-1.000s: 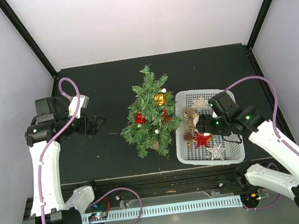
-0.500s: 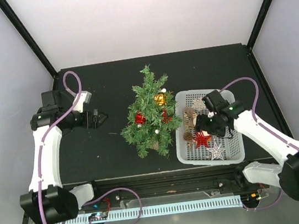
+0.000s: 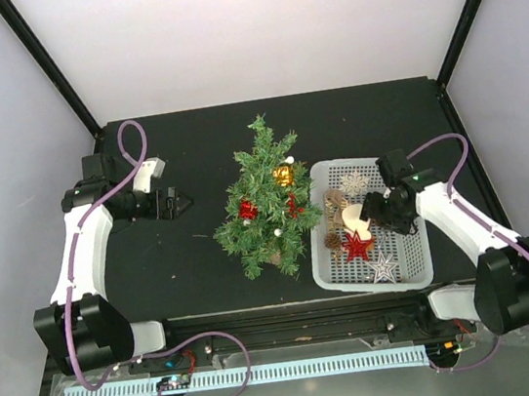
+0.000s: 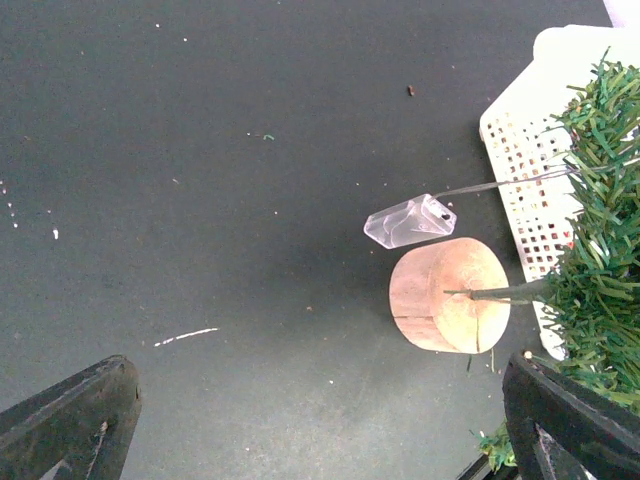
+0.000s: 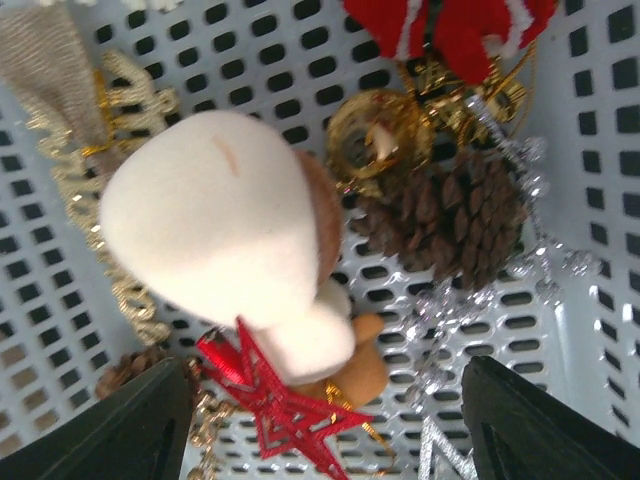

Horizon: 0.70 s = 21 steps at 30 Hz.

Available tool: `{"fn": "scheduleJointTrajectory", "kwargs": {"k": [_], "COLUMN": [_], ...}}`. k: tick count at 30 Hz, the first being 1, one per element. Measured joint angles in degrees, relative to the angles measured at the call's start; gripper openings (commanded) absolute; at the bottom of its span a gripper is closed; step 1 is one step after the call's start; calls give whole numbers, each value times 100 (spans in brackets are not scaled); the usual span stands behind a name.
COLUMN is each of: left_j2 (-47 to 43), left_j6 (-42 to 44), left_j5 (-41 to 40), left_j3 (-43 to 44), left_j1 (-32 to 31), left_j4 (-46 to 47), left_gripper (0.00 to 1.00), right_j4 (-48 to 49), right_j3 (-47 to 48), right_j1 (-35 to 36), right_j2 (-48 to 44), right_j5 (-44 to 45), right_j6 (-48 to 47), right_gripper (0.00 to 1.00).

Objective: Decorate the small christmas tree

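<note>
A: Step in hand, we judge: picking 1 ornament from the white basket [image 3: 350,282]. How do we do it well?

B: Centre on the cream ornament [image 5: 215,230], come down straight, and close on its narrow lower part. Stay clear of the thin red star [image 5: 275,405] and the pine cone [image 5: 450,225] beside it. Lift slowly, since the strings may snag.

A: Right fingers [image 5: 110,430]?

B: Spread wide, 1 at each lower corner of the wrist view, gripping nothing. The cream ornament sits beyond their tips. We cannot tell whether they touch it.

A: Left fingers [image 4: 70,420]?

B: Also wide open and empty, above the dark worktop [image 4: 200,150].

A: Tree?

B: The small christmas tree [image 3: 265,198] stands upright mid-frame in the top view, just left of the basket. Its tan base [image 4: 450,295] shows at right in the left wrist view.
</note>
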Motion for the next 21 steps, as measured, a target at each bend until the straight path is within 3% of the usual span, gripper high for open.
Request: {"fn": "scheduleJointTrajectory", "kwargs": {"k": [11,21], "left_j2": [42,42], "left_j6": [-52,-85], "left_j5": [-22,-42], "left_j3": [0,-2], "left_j1": [0,0], "left_j4": [59,114], "left_gripper": [99,99], "right_j4": [57,0], "right_j3": [439,562], "right_j1": [-470,-557], "right_j2": [1040,1270], "right_j5": [387,540], "right_j6": [-98,-225], "right_gripper": [57,43]}}
